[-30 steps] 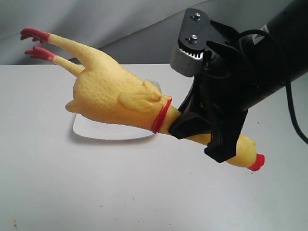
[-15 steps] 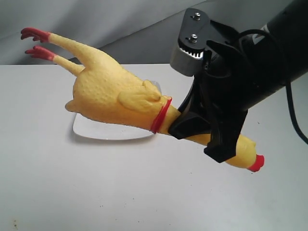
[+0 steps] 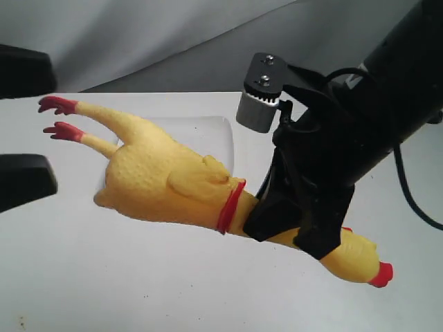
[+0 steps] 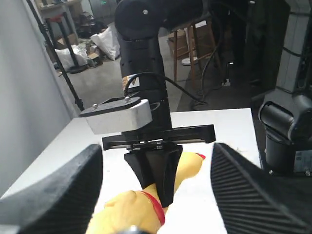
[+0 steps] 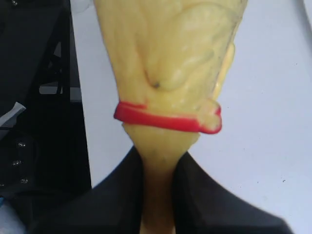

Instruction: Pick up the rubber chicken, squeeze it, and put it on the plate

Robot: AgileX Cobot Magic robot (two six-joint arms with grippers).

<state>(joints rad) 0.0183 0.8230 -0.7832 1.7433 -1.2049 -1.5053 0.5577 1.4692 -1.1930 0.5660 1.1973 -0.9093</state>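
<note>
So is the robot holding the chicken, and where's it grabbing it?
Yes. The right pincer grips the rubber chicken by its neck, past the red band. The left pincer is open, holding nothing.

Rubber chicken covers plate; left fingers nearby.

So the long yellow rubber chicken toy hangs over the white bench without touching it. Its neck is pinched in the right arm's black claw, over on the right. The head pokes out near-right past that claw, and the body and feet stretch off far-left. The white glossy square plate sits on the bench behind and under the body, mostly hidden. The left arm's black claw is at the left edge, fingers spread wide, with the feet lined up on the gap and not touching.
</note>
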